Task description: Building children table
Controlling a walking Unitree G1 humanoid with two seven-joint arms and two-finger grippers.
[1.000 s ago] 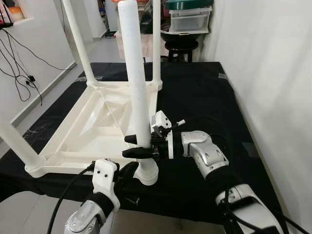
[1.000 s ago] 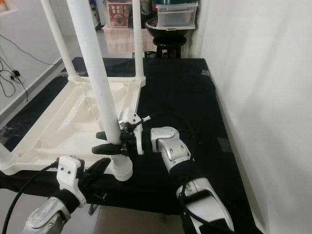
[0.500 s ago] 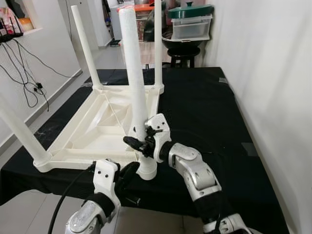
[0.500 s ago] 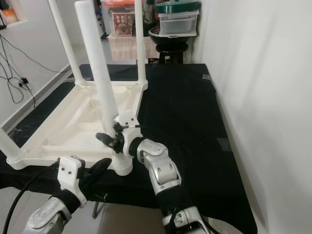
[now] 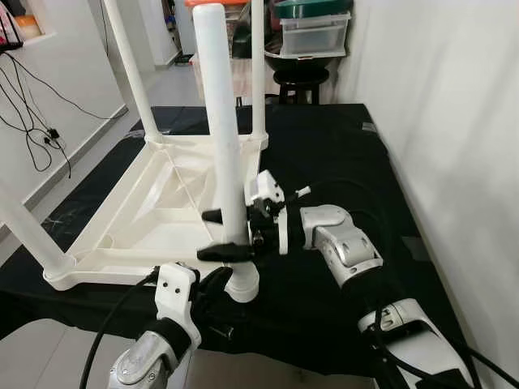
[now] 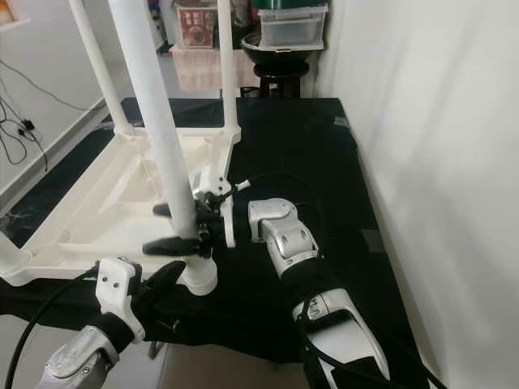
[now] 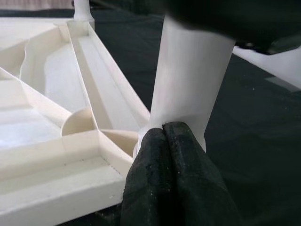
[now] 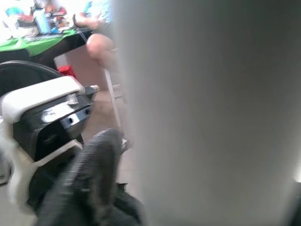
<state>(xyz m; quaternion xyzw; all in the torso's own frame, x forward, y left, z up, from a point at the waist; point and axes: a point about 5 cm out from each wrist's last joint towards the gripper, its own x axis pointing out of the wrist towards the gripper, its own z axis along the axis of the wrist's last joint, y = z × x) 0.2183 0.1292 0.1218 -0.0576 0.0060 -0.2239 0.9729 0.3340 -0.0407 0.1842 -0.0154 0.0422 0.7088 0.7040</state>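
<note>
A white children's table point(image 5: 154, 211) lies upside down on a black-covered worktop point(image 5: 340, 154), its legs pointing up. The near right leg point(image 5: 223, 121) stands in its corner socket point(image 5: 242, 285). My right gripper point(image 5: 219, 234) straddles this leg low down, open, with one black finger point(image 5: 223, 252) in front and the other behind. In the right wrist view the leg point(image 8: 211, 113) is a close blur beside one finger point(image 8: 94, 179). My left gripper point(image 7: 163, 141) is shut on nothing, its tips against the base of that leg point(image 7: 193, 89).
Two far legs point(image 5: 258, 73) point(image 5: 130, 73) and the near left leg point(image 5: 28, 231) also stand up. A white wall borders the worktop on the right. A stool with storage boxes point(image 5: 302, 77) stands behind, and cables point(image 5: 40, 130) hang at the left wall.
My right gripper's fingers have spread apart around the near leg. The head view tipped and came back. My left gripper has stayed at the leg's base.
</note>
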